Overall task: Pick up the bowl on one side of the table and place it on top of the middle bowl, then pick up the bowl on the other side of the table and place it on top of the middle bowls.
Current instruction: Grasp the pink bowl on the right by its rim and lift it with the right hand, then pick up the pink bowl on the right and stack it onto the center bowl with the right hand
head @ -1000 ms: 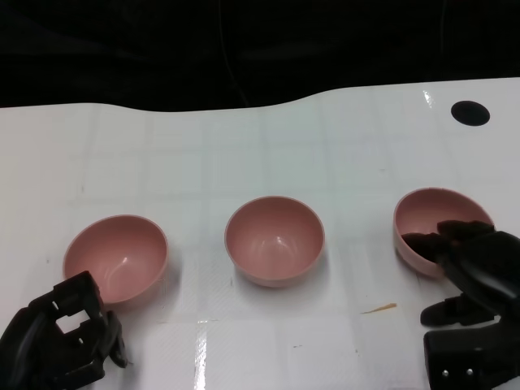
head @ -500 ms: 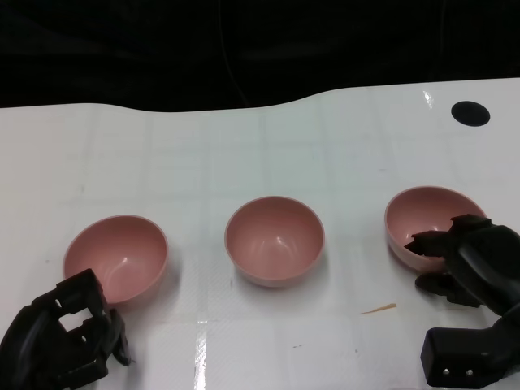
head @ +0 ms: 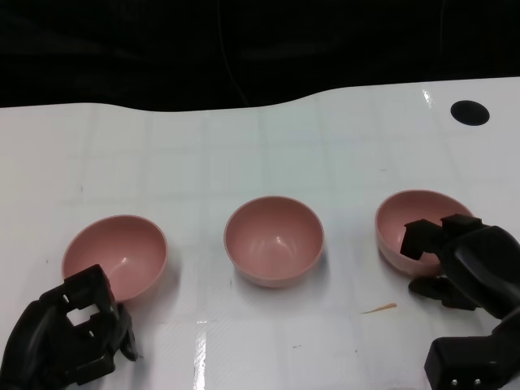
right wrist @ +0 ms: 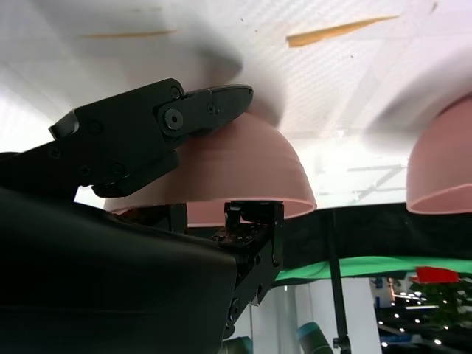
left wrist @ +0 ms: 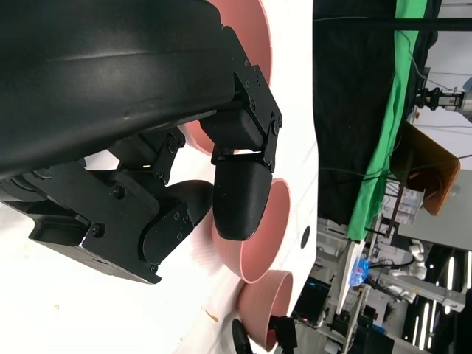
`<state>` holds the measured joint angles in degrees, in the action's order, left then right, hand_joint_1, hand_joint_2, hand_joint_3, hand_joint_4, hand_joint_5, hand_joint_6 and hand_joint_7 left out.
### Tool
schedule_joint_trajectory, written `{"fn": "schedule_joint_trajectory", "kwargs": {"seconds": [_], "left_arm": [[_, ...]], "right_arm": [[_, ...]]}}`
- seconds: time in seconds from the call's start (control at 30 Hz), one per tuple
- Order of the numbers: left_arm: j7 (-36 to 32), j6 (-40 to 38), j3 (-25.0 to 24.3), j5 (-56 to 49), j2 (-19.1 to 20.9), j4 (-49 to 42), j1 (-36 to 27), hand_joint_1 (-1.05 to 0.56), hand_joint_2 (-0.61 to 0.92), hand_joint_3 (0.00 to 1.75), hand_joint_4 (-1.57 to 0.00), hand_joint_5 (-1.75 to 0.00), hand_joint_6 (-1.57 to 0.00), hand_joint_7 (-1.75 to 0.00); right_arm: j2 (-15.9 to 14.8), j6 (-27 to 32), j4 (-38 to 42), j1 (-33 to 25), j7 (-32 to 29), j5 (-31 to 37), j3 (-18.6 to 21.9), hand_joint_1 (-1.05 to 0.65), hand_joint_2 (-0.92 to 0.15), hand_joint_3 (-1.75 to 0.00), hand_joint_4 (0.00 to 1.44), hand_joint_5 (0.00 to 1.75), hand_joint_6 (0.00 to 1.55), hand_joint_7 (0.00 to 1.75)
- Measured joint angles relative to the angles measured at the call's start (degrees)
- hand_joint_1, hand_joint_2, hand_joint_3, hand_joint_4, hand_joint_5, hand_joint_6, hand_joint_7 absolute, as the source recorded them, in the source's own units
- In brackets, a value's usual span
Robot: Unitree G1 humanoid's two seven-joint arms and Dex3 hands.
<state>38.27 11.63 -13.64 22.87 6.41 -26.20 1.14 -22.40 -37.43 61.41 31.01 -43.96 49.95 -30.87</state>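
3 pink bowls (head: 274,240), white table (head: 244,146), black hands (head: 467,264).

Three pink bowls, upright in a row across mid-frame: left bowl (head: 114,256), middle bowl (head: 274,240), right bowl (head: 413,229) tilted.

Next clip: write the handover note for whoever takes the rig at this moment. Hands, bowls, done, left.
Right hand: grips the right bowl at its rim, fingers inside and outside the wall; whether the bowl is off the table cannot be told.
Left hand: holds nothing, fingers curled, just in front of the left bowl.
Middle bowl: alone at the centre, nothing stacked in it.
Done: right bowl grasped.
Left: carry it onto the middle bowl, then stack the left bowl on top.
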Motion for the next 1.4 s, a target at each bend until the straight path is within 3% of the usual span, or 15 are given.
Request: {"fn": "schedule_joint_trajectory", "kwargs": {"seconds": [0.33, 0.47, 0.77, 0.8, 1.03, 1.2, 1.4], "left_arm": [[0.02, 0.19, -0.05, 0.05, 0.04, -0.77, 0.58, 0.01, 0.60, 1.18, -0.88, -1.75, -0.76, -1.75], [0.00, 0.18, -0.03, 0.02, 0.07, -0.79, 0.58, -0.01, 0.59, 1.19, -0.89, -1.75, -0.77, -1.75], [-0.01, 0.01, -0.05, 0.04, 0.13, -0.74, 0.58, 0.01, 0.60, 1.17, -0.88, -1.75, -0.77, -1.75], [-0.01, 0.01, -0.09, 0.04, 0.14, -0.73, 0.55, 0.02, 0.61, 1.18, -0.88, -1.75, -0.77, -1.75], [-0.02, 0.00, -0.09, 0.07, 0.13, -0.63, 0.57, -0.01, 0.59, 1.17, -0.90, -1.75, -0.78, -1.75], [-0.04, 0.01, -0.08, 0.07, 0.10, -0.55, 0.57, 0.00, 0.60, 1.17, -0.90, -1.75, -0.78, -1.75], [-0.04, 0.01, -0.02, 0.06, 0.06, -0.38, 0.55, -0.01, 0.60, 1.16, -0.89, -1.75, -0.78, -1.75]], "right_arm": [[-2.18, -0.41, -11.50, 0.08, 3.03, -0.06, 0.94, -0.14, -0.88, -0.56, 0.77, 1.75, 0.54, 1.75], [-2.97, -0.04, -15.41, 0.45, 6.71, -0.52, 1.81, -0.15, -0.88, -0.46, 0.76, 1.75, 0.54, 1.75], [-3.90, -2.96, -24.01, 5.23, 13.03, -0.91, 3.49, -0.24, -0.88, -0.46, 0.85, 1.75, 0.66, 1.65], [-3.82, -3.02, -24.77, 5.58, 13.83, -0.92, 3.50, -0.24, -0.85, -0.47, 0.84, 1.75, 0.63, 1.71], [-0.01, -3.87, -29.57, 9.16, 20.09, -0.92, 3.31, -0.21, -0.78, -0.52, 0.87, 1.75, 0.63, 1.75], [2.79, -4.37, -31.14, 9.66, 21.51, -0.90, 2.60, -0.19, -0.71, -0.59, 0.88, 1.75, 0.64, 1.75], [5.23, -5.35, -31.44, 9.64, 22.70, -0.75, 1.08, -0.19, -0.67, -0.54, 0.89, 1.75, 0.64, 1.75]]}}
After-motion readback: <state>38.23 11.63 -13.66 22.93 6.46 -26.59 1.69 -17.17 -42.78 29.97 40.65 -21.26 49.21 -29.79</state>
